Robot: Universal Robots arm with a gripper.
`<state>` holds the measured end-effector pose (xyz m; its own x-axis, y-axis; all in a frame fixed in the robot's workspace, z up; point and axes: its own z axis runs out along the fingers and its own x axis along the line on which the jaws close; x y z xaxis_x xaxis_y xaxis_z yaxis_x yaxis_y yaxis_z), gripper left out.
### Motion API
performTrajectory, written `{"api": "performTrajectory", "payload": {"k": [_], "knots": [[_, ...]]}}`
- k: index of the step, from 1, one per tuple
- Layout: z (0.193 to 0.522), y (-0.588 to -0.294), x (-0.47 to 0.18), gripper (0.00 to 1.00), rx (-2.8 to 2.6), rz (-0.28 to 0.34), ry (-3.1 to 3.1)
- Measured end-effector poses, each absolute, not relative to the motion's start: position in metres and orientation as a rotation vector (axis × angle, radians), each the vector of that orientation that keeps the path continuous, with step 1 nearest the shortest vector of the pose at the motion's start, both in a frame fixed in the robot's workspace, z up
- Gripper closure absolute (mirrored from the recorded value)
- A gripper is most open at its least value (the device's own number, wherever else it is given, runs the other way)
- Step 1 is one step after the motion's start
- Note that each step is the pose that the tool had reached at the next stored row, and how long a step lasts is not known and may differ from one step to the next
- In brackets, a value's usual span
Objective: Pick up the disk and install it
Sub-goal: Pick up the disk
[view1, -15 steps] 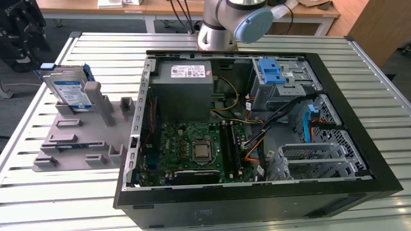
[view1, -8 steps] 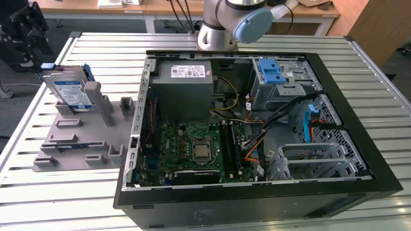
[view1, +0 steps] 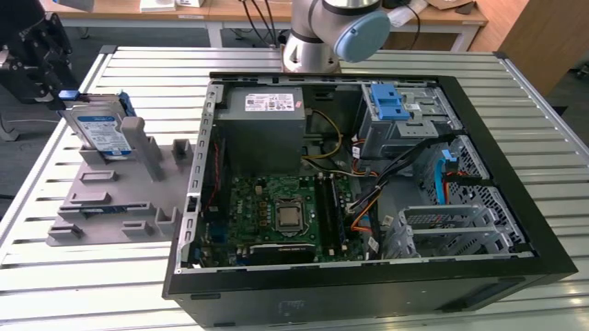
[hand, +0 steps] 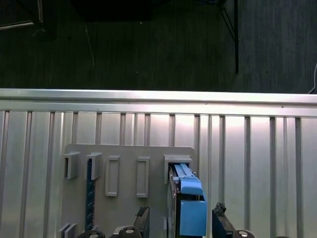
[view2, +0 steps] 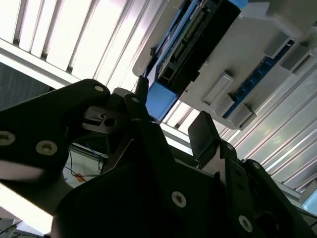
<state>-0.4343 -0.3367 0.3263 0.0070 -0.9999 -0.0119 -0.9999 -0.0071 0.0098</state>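
Slatted metal table (view1: 147, 62); black gripper (hand: 180, 211) spread astride upright, blue-framed disk (hand: 192, 218).

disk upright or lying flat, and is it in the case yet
Upright: the disk stands on edge in the grey holder, outside the computer case.

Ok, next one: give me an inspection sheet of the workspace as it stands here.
Surface: slatted metal table carrying a grey holder and an open computer case.
Job's things: the disk stands on edge in a slot of the holder, not yet in the case.
Clutter: a memory stick in the holder, papers and boxes on the desks behind.
Grippers: the claw is open and straddles the disk's blue end, one finger on each side; a gap shows beside the disk in the first wrist view.
Cables: black, orange and yellow wire bundles lie inside the case.
Surroundings: wooden desks stand beyond the table, over a dark floor.
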Motion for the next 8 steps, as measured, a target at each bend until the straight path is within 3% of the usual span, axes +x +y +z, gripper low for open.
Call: {"api": "performTrajectory", "payload": {"k": [1, 2, 8], "knots": [[0.3255, -0.3364, -0.4343, 0.34, -2.228, 0.024, 2.212], [0.3247, -0.3361, -0.4343, 0.40, -2.228, 0.024, 2.212], [0.3193, -0.3353, -0.4372, 0.40, -2.228, 0.024, 2.212]]}}
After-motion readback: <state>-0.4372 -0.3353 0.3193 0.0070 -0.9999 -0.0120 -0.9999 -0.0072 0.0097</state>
